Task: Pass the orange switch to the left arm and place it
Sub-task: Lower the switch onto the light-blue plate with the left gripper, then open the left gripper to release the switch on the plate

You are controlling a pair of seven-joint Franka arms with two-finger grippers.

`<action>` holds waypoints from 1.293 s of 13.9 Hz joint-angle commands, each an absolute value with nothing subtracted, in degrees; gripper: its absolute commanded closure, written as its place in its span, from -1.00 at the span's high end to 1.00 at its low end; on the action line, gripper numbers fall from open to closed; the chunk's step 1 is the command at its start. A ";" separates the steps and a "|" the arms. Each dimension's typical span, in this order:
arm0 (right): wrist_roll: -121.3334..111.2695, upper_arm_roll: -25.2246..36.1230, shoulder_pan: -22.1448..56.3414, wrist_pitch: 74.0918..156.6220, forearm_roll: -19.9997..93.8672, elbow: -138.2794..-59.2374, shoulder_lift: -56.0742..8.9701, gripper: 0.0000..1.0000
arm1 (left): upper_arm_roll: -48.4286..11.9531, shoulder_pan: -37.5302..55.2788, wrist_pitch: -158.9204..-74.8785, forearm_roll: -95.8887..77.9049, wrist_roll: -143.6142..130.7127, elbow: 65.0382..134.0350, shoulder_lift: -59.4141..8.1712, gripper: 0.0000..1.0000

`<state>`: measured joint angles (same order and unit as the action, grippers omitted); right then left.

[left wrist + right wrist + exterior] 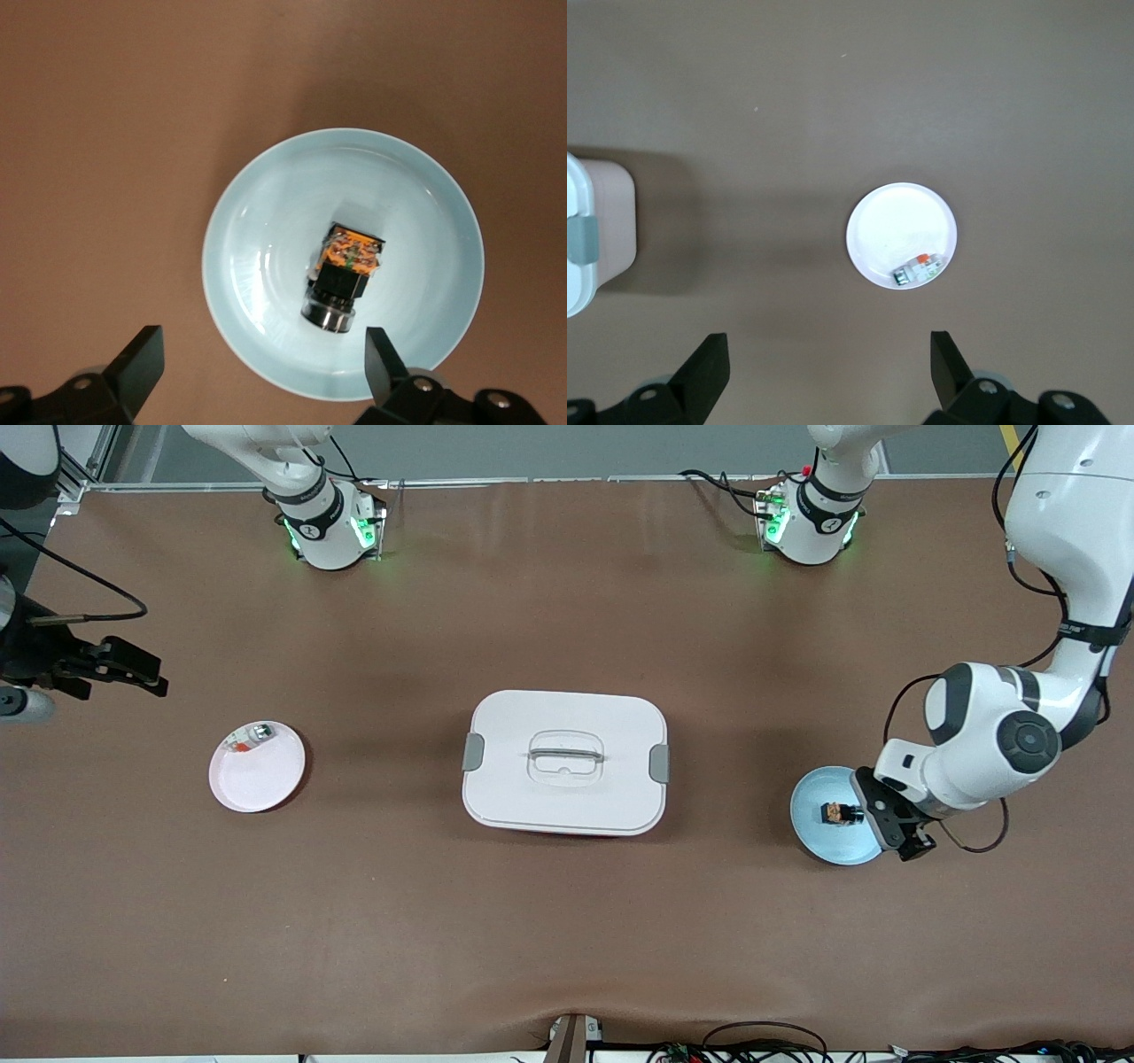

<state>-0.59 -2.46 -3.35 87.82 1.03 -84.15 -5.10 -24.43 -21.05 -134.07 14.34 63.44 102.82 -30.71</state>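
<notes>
**Orange switch sits in the blue plate, left gripper above it**

Closest to the front camera is the blue plate [819, 834], at the left arm's end of the table. The orange switch [835, 812] lies on its side in the middle of this plate. The left gripper [259, 354] hangs over the plate's edge. Its fingers [142, 359] are spread wide and hold nothing.

A bit farther back, in the middle of the table, stands the big white box [565, 762] with its lid on.

At the right arm's end lies the pink plate [257, 771], with a small silver-orange item [252, 735] at its rim. The right gripper [120, 666] moves through the air over the table's edge, near that plate. Its fingers [709, 363] are spread wide too, and empty.
</notes>
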 commanded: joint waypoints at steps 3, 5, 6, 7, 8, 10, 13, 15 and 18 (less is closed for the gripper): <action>-1.49 -3.25 -6.33 86.57 0.70 -81.83 -4.66 1.00 | -25.74 -20.74 -125.35 11.07 51.72 95.64 -30.59 1.00; -1.41 -3.25 -6.15 86.57 0.70 -81.91 -4.48 1.00 | -26.54 -20.66 -121.92 11.16 43.28 93.18 -30.59 1.00; -1.49 -3.25 -6.24 86.57 0.70 -81.91 -4.40 1.00 | -26.72 -20.48 -120.77 11.25 39.50 92.21 -30.50 1.00; -1.58 -3.16 -6.24 86.57 0.62 -81.91 -4.39 1.00 | -27.07 -20.57 -119.89 11.16 36.85 91.41 -30.50 1.00; -1.58 -3.25 -6.24 86.49 0.62 -82.00 -4.39 1.00 | -27.07 -20.57 -119.10 10.99 34.65 90.62 -30.50 1.00; -1.49 -3.34 -6.06 85.96 0.44 -83.14 -3.43 1.00 | -27.25 -20.57 -116.91 10.99 28.42 88.69 -30.41 1.00; -1.58 -3.25 -5.54 87.53 0.00 -86.73 -0.89 1.00 | -28.47 -20.57 -112.43 10.99 18.84 85.53 -29.88 1.00; -1.58 -3.51 -4.14 90.43 -1.92 -91.03 1.83 1.00 | -28.48 -20.48 -111.27 11.07 13.13 85.25 -27.96 1.00; -1.58 -3.34 -3.69 90.62 -2.20 -90.71 1.85 1.00 | -29.09 -20.48 -109.34 11.07 5.39 85.25 -25.59 1.00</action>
